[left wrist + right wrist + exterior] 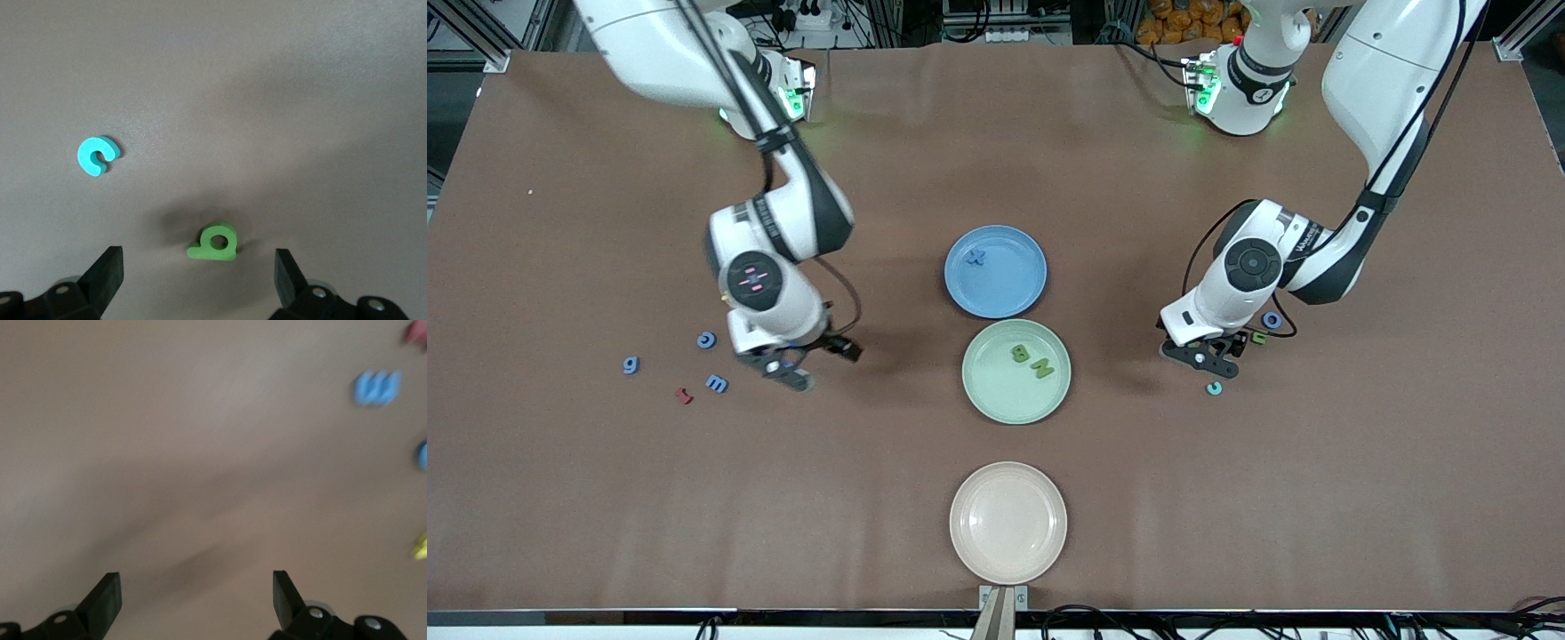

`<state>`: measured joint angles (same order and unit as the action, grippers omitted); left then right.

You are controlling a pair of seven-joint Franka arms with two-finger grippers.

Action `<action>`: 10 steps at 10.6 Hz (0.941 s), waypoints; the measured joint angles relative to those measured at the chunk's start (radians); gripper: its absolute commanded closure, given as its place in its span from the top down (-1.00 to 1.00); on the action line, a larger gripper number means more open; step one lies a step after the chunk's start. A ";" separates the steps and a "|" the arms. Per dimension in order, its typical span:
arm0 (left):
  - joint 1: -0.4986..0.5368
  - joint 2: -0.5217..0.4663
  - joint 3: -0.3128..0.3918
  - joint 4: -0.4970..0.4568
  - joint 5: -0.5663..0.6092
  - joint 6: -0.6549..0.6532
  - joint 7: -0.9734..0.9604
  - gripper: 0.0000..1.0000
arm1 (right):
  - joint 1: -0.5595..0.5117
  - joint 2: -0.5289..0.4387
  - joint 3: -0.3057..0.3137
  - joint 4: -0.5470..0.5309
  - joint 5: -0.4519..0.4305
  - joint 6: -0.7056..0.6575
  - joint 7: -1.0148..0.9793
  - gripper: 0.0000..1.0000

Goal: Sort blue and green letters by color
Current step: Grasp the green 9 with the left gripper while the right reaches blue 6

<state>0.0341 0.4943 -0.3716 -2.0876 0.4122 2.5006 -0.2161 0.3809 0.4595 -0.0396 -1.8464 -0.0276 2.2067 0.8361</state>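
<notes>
My left gripper (1211, 357) is open, low over the table at the left arm's end. In the left wrist view (197, 283) a green letter (215, 242) lies flat just ahead of its open fingers; it also shows in the front view (1259, 337). A blue o (1272, 320) lies beside it. My right gripper (787, 369) is open and empty (197, 600) over bare table. Blue letters c (706, 340), g (631, 364) and m (717, 383) lie near it. The blue plate (1014, 298) holds a blue letter (976, 258). The green plate (996, 400) holds two green letters (1032, 360).
A cyan c (1214, 388) lies near the left gripper, nearer the front camera, and shows in the left wrist view (98, 155). A dark red letter (684, 396) lies beside the blue m. A yellow letter (419, 547) shows at the right wrist view's edge. A beige plate (1008, 523) stands empty.
</notes>
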 measured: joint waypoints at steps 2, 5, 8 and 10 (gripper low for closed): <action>0.002 0.006 -0.001 -0.010 0.000 0.016 0.000 1.00 | -0.151 0.001 -0.002 0.025 -0.005 0.000 -0.107 1.00; 0.019 0.018 -0.001 -0.026 0.000 0.052 0.000 0.93 | -0.349 0.008 -0.001 0.068 -0.007 0.000 -0.279 1.00; 0.031 0.028 -0.001 -0.030 0.000 0.062 0.000 0.86 | -0.483 0.064 0.000 0.087 -0.007 0.059 -0.370 1.00; 0.032 0.035 -0.001 -0.030 0.000 0.070 0.000 0.57 | -0.516 0.119 0.000 0.089 -0.014 0.118 -0.374 1.00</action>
<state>0.0665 0.5292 -0.3727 -2.1178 0.4123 2.5702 -0.2159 -0.1348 0.5780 -0.0395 -1.7571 -0.0414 2.3245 0.4620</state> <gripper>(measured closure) 0.066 0.000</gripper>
